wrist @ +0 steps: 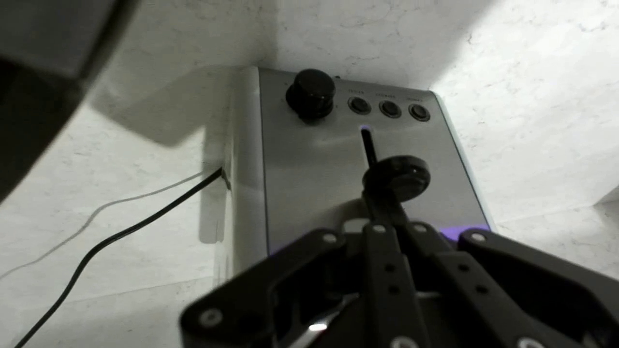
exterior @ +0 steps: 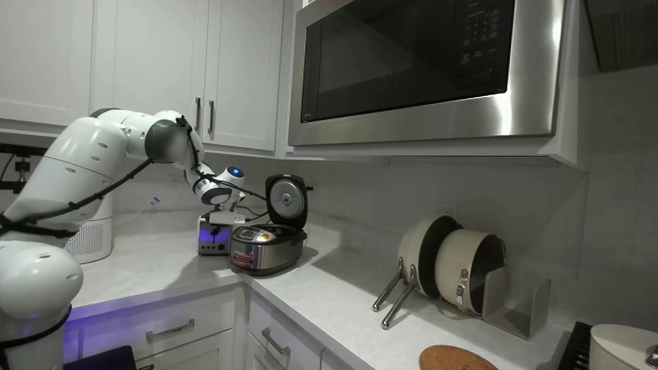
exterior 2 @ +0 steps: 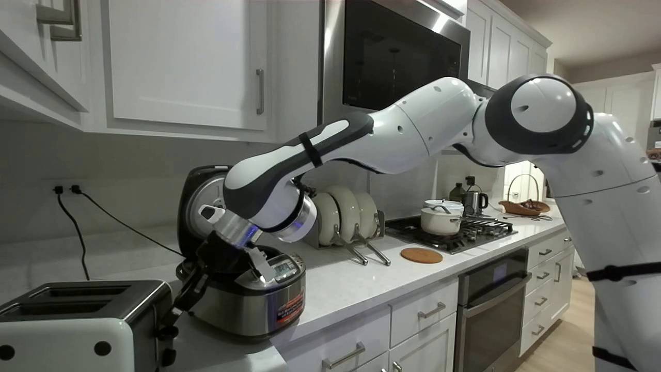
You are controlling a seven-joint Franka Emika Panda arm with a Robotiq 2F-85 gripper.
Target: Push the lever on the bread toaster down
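Fingers (wrist: pixel 385 211) at toaster lever (wrist: pixel 397 177), cooker (exterior 2: pixel 240 310) open

Metal, plas., glass, cork

Toaster (wrist: pixel 312 181): satin-metal face, glossy sides. Lever (wrist: pixel 410 180) & knob (wrist: pixel 313 92): shiny, plas. look. Gripper (wrist: pixel 387 205): matt. Arm (exterior 2: pixel 421 126): smooth, glossy, plas. look. Cooker (exterior 2: pixel 240 310): pol. metal. Micro (exterior: pixel 411 67): glossy glass, satin-metal frame. Mat (exterior 2: pixel 421 255): grainy cork.

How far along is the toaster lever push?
Done: the pincer is shut and placed right by the lever of the toaster. In hand: apparently setting up the press, though the wrist view leaves contact unclear. Left: downward travel, since bare slot shows between the lever and the buttons below.
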